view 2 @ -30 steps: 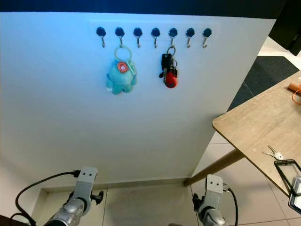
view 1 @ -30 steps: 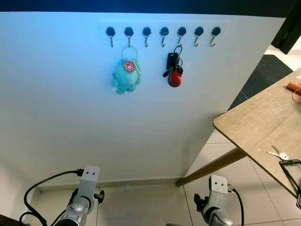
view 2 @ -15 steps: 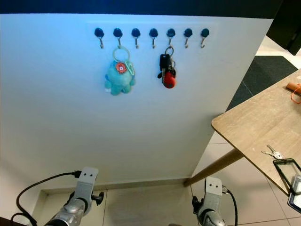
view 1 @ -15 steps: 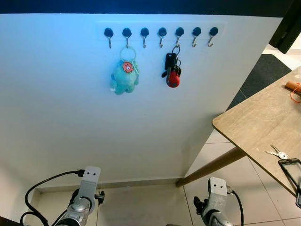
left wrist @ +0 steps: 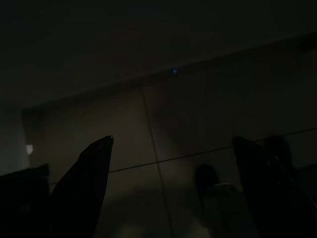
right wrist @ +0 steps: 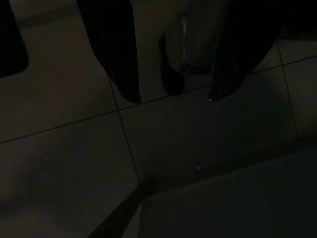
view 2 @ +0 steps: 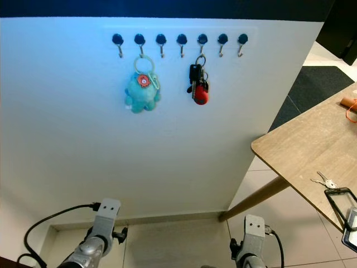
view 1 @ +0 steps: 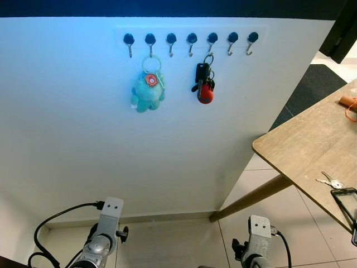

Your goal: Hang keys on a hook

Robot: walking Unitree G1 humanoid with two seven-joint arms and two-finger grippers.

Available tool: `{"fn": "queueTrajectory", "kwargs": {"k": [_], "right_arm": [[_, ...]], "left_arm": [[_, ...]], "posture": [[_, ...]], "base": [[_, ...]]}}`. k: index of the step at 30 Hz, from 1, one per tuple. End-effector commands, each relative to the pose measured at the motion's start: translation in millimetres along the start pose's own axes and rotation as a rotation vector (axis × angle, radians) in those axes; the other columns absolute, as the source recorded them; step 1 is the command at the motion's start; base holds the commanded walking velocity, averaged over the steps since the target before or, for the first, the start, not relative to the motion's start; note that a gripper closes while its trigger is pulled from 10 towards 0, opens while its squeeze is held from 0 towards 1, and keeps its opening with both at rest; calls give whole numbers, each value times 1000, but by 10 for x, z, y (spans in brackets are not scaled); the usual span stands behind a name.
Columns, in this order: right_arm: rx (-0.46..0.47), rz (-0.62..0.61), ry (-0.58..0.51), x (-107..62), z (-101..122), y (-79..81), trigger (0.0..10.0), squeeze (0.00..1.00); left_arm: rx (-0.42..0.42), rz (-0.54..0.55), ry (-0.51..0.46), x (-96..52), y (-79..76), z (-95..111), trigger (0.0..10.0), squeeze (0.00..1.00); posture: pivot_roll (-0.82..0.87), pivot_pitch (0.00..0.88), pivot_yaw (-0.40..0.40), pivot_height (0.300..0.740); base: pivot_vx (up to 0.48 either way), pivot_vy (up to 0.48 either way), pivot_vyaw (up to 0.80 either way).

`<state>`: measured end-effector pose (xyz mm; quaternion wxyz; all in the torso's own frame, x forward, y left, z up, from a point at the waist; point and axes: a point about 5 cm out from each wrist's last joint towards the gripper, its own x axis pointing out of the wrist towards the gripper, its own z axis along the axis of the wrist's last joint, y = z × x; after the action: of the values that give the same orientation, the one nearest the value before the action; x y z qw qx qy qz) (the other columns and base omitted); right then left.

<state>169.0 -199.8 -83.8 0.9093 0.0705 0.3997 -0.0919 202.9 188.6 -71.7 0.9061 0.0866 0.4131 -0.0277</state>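
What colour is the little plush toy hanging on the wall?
Teal plush toy, shown best in the left eye view.

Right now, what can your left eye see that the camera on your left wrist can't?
Left eye view: a white wall with a row of hooks, a teal plush toy hanging from the second one, a red-tagged key bunch on the fifth, and a wooden table with loose keys lying on it.

Left wrist view: very dark, looking along the left pincer, whose black fingers are spread apart and hold nothing.

Both: the tiled floor below my arms.
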Motion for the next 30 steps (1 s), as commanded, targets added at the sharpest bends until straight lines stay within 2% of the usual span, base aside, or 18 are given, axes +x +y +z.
{"fn": "queueTrajectory", "kwargs": {"k": [1,9,21,30], "right_arm": [[4,-2,11,-16,-51,-2,10000,0],[37,21,1,-6,-33,57,10000,0],[-25,62,8,-3,-37,114,10000,0],[-40,77,-16,4,12,97,10000,0]], "left_arm": [[-18,-6,12,-9,-24,-48,10000,0],[1,-21,-7,-7,5,-19,10000,0],[-31,0,-86,9,18,125,10000,0],[9,45,-157,-8,97,194,10000,0]], "posture": [[24,32,-3,740],[39,38,-4,740],[51,52,-27,740],[49,60,-32,740]], "base": [[0,0,0],[0,0,0],[0,0,-748],[0,0,-800]]}}
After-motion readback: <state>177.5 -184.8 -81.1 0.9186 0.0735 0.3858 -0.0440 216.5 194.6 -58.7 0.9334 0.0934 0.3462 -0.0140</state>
